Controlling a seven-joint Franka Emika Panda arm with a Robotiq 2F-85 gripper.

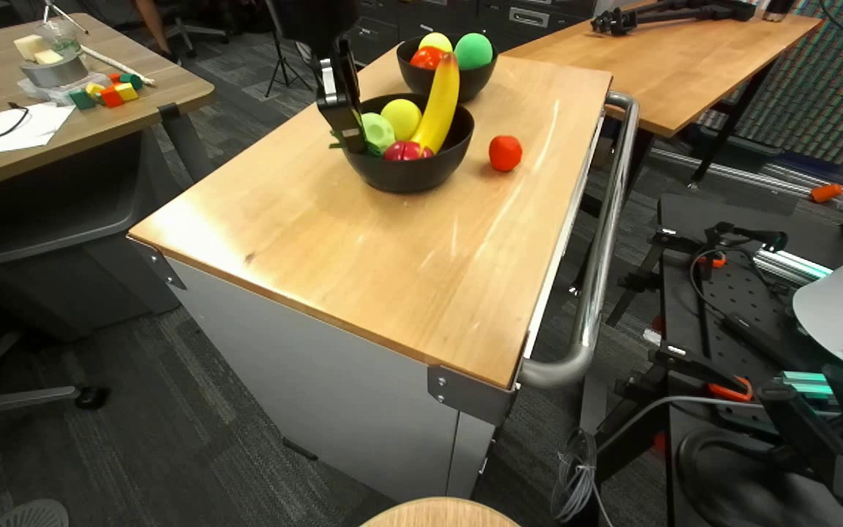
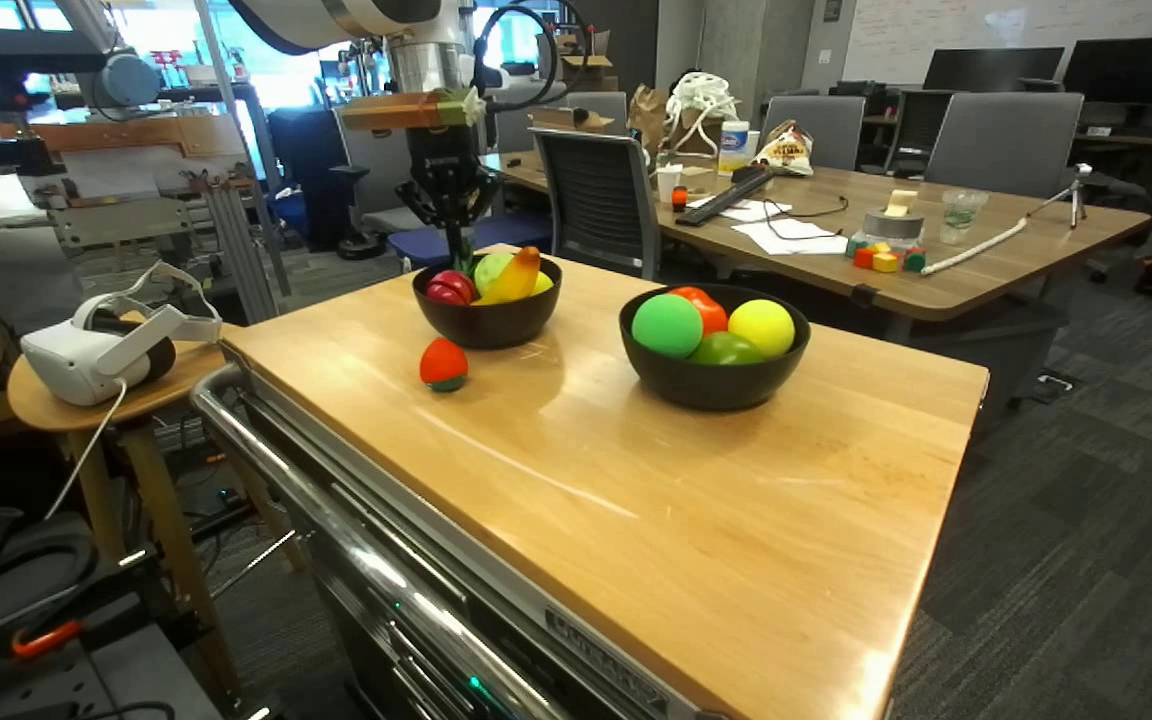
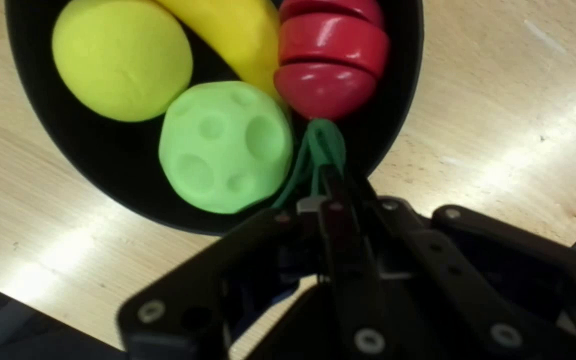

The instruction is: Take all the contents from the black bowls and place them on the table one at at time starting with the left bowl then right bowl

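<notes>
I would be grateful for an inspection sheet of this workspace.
Surface: light wooden table, small dark mark near one edge.
Job's things: black bowl holds banana, yellow ball, dimpled pale-green ball and red sliced piece; other black bowl holds green ball, second yellow ball, red-orange piece and glossy green item; red item lies on the table, outside both.
Clutter: coloured blocks and tape roll on a neighbouring desk; headset on a stool.
Claw: jaws closed on a green piece at the banana bowl's edge.
Cables: coiled grey cable low beside the table; white cord from the headset.
Surroundings: metal rail along the table's side; office chair beyond it.
</notes>
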